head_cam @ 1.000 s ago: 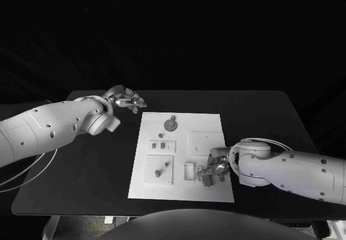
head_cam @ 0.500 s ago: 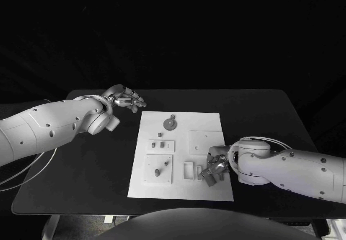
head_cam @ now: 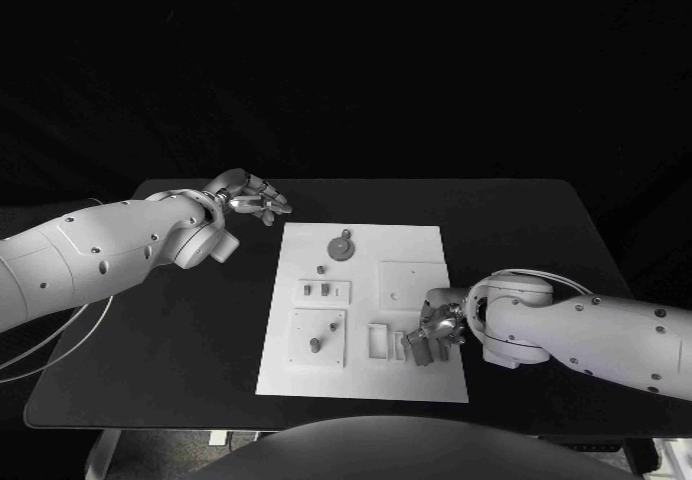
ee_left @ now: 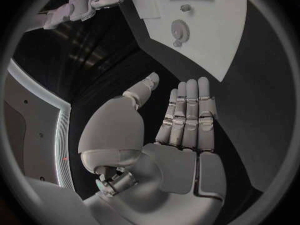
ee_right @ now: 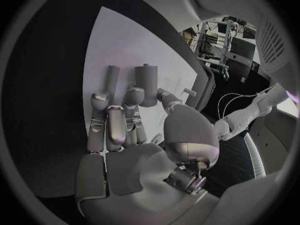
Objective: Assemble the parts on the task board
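Two robot hands in the head view: the right robot hand [head_cam: 436,333] hovers over the white rectangular task board [head_cam: 361,300] near its front slots, pinching a part. Left wrist view: the left robot hand [ee_left: 178,130] hovers, empty (idle). Right wrist view: one grey cylinder is held between thumb and finger, another lies just past its fingertips [ee_right: 100,101]; align before pressing.

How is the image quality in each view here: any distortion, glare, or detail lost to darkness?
Head view: surroundings fall into black, while the task board is bright and its small parts hard to read. Left wrist view: fisheye bends the board's edges; the left hand is evenly lit. Right wrist view: same curvature, with the right hand covering part of the board.
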You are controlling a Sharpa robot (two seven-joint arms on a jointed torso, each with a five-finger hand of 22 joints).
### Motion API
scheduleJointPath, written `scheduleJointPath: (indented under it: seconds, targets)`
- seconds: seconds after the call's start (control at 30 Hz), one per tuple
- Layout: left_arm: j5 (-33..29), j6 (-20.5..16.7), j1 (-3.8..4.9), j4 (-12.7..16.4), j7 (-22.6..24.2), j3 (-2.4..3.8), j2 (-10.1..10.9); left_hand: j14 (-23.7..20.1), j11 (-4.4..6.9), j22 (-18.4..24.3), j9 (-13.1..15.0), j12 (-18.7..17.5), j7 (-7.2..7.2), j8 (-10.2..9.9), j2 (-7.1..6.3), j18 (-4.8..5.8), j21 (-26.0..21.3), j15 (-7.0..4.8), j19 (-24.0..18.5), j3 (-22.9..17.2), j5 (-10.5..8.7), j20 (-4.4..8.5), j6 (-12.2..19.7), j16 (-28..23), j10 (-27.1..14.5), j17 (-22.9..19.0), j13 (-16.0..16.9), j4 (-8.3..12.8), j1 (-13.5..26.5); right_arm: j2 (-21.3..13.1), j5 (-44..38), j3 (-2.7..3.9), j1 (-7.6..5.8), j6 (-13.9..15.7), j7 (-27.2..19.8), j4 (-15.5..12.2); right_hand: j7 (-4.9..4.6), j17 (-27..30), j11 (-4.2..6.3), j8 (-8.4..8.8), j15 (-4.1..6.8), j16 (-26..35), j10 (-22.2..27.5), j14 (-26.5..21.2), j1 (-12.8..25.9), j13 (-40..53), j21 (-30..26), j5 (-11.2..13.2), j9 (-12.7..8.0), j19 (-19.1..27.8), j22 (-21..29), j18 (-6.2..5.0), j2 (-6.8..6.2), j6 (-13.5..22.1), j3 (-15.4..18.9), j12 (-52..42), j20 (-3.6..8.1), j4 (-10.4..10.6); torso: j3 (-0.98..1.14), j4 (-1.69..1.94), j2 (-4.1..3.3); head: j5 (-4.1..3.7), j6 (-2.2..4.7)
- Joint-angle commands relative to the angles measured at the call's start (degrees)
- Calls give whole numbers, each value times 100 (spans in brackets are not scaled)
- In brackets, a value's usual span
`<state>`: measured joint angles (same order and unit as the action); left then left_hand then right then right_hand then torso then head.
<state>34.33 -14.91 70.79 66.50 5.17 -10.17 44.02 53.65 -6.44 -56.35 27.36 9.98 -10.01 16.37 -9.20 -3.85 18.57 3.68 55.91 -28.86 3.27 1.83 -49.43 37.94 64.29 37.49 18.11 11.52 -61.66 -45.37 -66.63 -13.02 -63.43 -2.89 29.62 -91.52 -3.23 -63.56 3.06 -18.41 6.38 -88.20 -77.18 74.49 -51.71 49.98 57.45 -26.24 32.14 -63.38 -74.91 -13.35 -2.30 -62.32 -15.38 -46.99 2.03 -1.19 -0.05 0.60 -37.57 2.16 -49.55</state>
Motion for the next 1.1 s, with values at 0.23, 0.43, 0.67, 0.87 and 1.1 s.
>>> scheduleJointPath:
  seconds: [0.23,0.43,0.67,0.87,1.1]
  targets:
    - [38,68,5,6,-22,3,-6,39,-14,-9,-6,-2,-2,25,-6,-47,-25,0,28,-7,-5,19,-31,-26,34,10,9,-44,34,-15,1051,16,-295,-85,-1,-23,6,-8,19,-30,-19,24,16,23,77,-9,25,-34,45,-39,-46,-165,24,-54,-1544,-28,-3,-1501,-4,-1,1,8,12]
    - [50,82,5,7,-38,3,-13,38,-14,-10,-7,-4,-2,26,-8,-47,-25,0,28,-8,-5,19,-32,-28,33,12,9,-46,34,163,1610,23,-380,-154,-18,63,6,-1,18,-23,-18,28,21,15,128,-13,23,-28,49,-36,-46,-165,18,-53,-1559,-34,-4,-1503,-3,5,0,9,10]
    - [54,71,6,12,-57,3,-29,38,-16,-12,-8,-7,-2,27,-9,-46,-26,1,27,-7,-5,18,-32,-30,30,15,9,-54,39,444,1750,22,-382,-153,21,182,2,11,15,-13,-18,34,31,1,175,-17,22,-19,52,-33,-45,-165,14,-49,-1573,-35,-5,-1491,-8,3,-1,8,12]
    - [60,62,7,13,-66,3,-25,39,-17,-14,-9,-9,-1,29,-10,-46,-27,1,27,-8,-5,18,-33,-32,28,17,9,-58,40,627,1734,20,-382,-99,61,250,-2,29,11,-3,-17,40,42,-15,226,-23,18,-6,55,-32,-43,-165,10,-42,-1584,-34,-6,-1474,-5,5,-2,14,-1]
    - [61,63,7,13,-76,3,-25,39,-18,-15,-10,-11,-1,30,-10,-47,-28,1,27,-9,-5,18,-33,-34,27,20,9,-62,40,776,1651,11,-380,-45,80,328,-10,83,3,18,-14,58,67,-57,298,-35,12,80,59,-25,-40,-165,-33,-24,-1600,-31,-3,-1450,-3,3,-2,29,-12]
